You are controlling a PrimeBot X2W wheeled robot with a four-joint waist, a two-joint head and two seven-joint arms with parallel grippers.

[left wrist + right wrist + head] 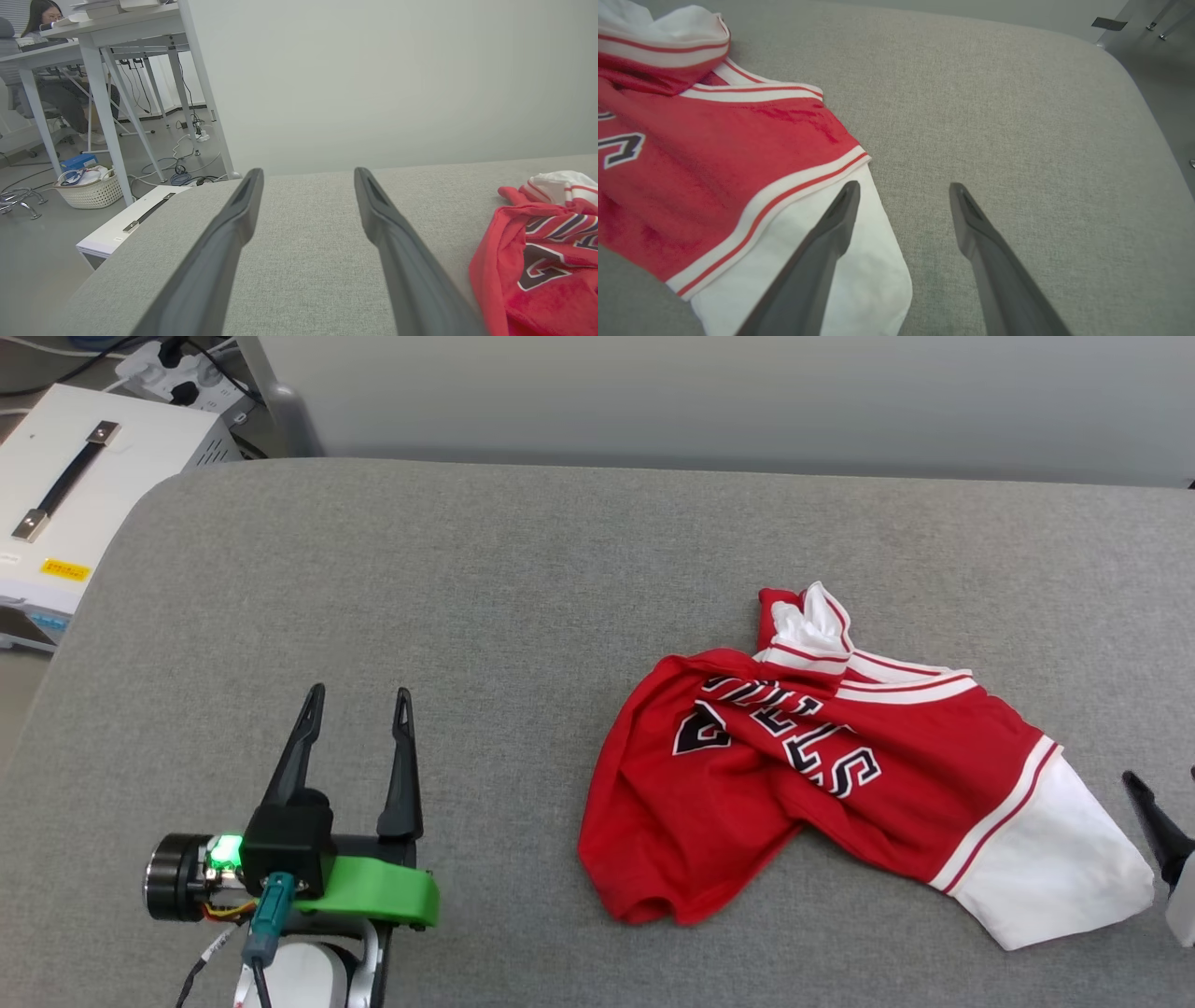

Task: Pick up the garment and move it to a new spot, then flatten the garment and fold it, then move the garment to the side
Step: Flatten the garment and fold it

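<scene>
The left gripper (360, 691) sits nearest, at the lower left of the head view. Its two dark fingers stand wide apart and point away from the robot. Nothing is between them, and they hold and touch nothing but hang over bare grey padded surface (467, 597). Its green-collared wrist lies low and roughly level, with a green light lit at its side.

The right gripper (903, 185) is spread just as wide, with grey fabric and part of a white sleeve showing between its fingers. In its wrist view one finger crosses in front of the white sleeve (859, 280); whether it touches the cloth cannot be told. In the head view its fingertip shows at the right edge, just beside that sleeve.

The garment (709, 812) lies crumpled on the surface, right of centre and well apart from the left gripper. Its red body is bunched and its black lettering is twisted across the folds. One white sleeve reaches toward the right gripper, the other is rumpled at the far side.

A white box (84, 476) with a dark handle stands off the surface's far left corner.
</scene>
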